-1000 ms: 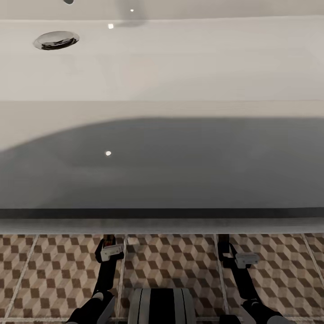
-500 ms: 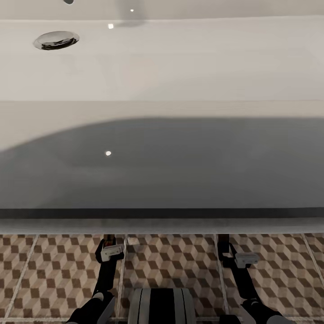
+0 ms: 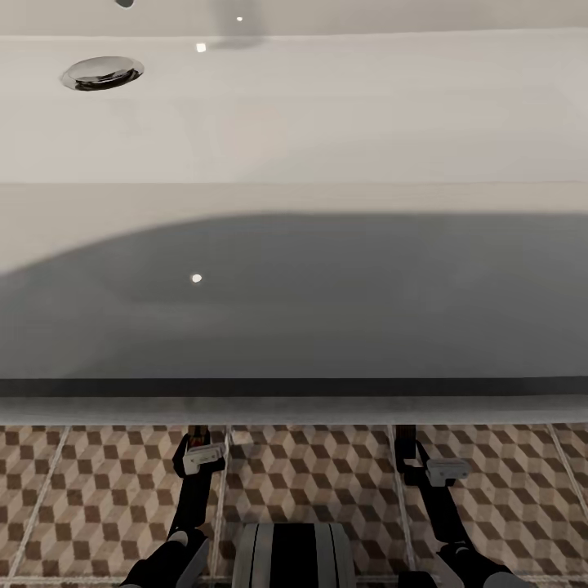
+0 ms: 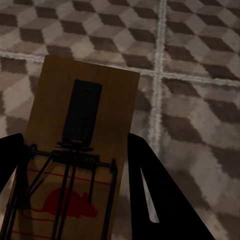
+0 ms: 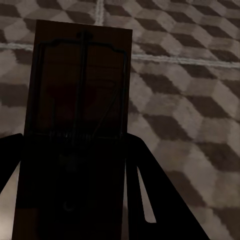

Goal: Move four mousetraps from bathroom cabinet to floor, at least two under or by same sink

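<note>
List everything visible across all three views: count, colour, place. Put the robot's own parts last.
Wide white rectangular sink basin: one, white, spanning the head view above the floor.
Round chrome drain: one, silver, in the basin, far left.
Cube-patterned tiled bathroom floor: brown, beige and cream with pale grout, below the sink's front edge.
Flat tan wooden mousetraps with dark wire: two; one with a red mark between the left tool's fingers, one in shadow between the right tool's fingers, both over the floor.
Left tool: black fingers either side of its trap.
Right tool: black fingers either side of its trap.
</note>
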Motion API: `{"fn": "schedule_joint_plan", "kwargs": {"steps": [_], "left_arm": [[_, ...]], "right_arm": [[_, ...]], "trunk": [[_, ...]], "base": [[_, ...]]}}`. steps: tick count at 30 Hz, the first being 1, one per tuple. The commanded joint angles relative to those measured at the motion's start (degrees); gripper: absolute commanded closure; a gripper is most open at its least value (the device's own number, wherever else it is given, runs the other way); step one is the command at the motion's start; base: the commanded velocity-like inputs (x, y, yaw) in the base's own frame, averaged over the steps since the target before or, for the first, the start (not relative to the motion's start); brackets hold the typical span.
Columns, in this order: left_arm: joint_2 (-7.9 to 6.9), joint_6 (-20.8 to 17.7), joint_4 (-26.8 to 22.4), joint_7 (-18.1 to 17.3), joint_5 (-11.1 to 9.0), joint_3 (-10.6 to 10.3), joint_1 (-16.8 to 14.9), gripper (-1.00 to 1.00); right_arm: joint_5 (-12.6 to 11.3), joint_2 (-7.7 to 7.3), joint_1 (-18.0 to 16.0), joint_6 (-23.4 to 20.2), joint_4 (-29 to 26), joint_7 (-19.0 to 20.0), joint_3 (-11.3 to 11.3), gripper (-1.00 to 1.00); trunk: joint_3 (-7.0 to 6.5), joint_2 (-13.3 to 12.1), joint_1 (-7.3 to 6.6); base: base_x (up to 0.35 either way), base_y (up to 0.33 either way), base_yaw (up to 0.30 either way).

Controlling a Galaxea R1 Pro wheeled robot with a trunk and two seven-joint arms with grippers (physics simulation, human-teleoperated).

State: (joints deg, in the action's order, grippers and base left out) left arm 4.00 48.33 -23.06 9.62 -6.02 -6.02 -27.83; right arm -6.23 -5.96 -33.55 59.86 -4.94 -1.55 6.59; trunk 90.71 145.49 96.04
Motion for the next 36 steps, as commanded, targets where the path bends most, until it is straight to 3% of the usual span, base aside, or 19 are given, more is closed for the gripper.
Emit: {"fn": "schedule_joint_plan", "kwargs": {"steps": [1, 36], "left_arm": [[-0.04, 0.2, 0.0, 0.4, -0.4, -0.5, 0.0, 1.0], [0.13, 0.0, 0.0, 0.7, -0.3, -0.5, 0.0, 1.0]], "right_arm": [[-0.6, -0.01, 0.0, 0.1, 0.0, 0.0, 0.5, 1.0], [-0.7, -0.01, 0.0, 0.1, 0.0, 0.0, 0.5, 1.0]], "trunk": [[0.03, 0.0, -0.01], [0.03, 0.0, -0.01]], "base": [[0.0, 0.0, 0.0], [0.0, 0.0, 0.0]]}}
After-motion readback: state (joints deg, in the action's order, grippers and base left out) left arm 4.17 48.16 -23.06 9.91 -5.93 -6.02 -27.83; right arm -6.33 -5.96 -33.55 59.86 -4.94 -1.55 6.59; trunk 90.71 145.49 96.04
